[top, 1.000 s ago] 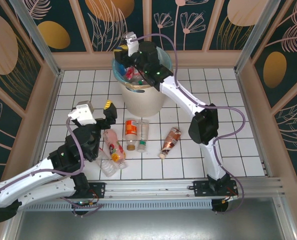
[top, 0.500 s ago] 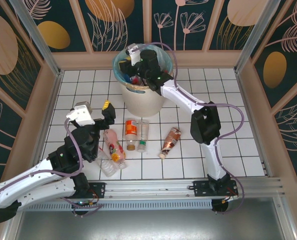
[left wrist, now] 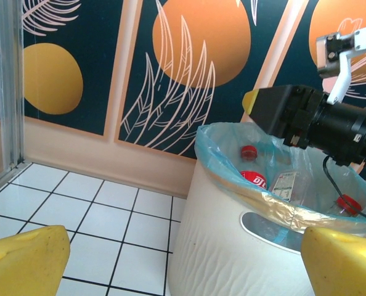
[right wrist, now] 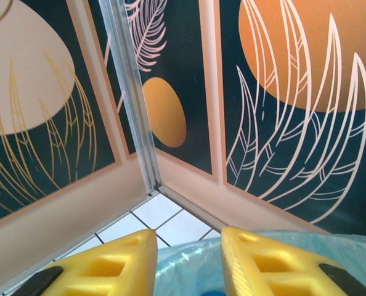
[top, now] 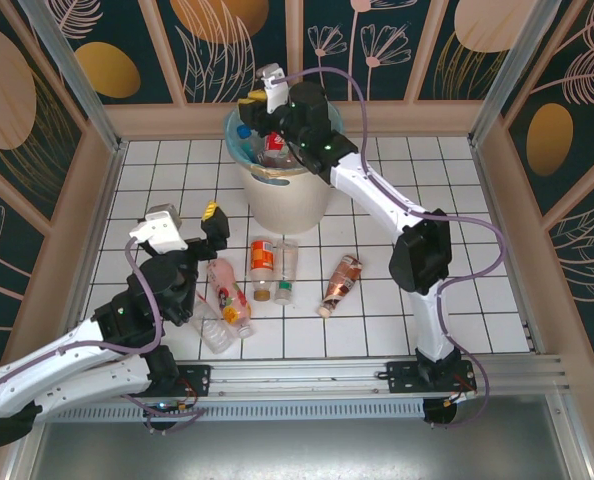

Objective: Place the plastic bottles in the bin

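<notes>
The cream bin with a blue-green liner stands at the back of the tiled floor, with several plastic bottles inside. Red caps and labels of those bottles show in the left wrist view. My right gripper hovers over the bin's far-left rim. Its yellow fingers stand a little apart with nothing between them, above the liner. My left gripper is wide open and empty, facing the bin. Just to its right lies a pink-labelled bottle.
More bottles lie on the tiles in front of the bin: an orange-labelled one, a clear one, a brown one and a crushed clear one. Patterned walls enclose the floor on three sides.
My right gripper has risen out of the bin and now sits above its far-left rim with nothing in it. The left arm has barely shifted.
</notes>
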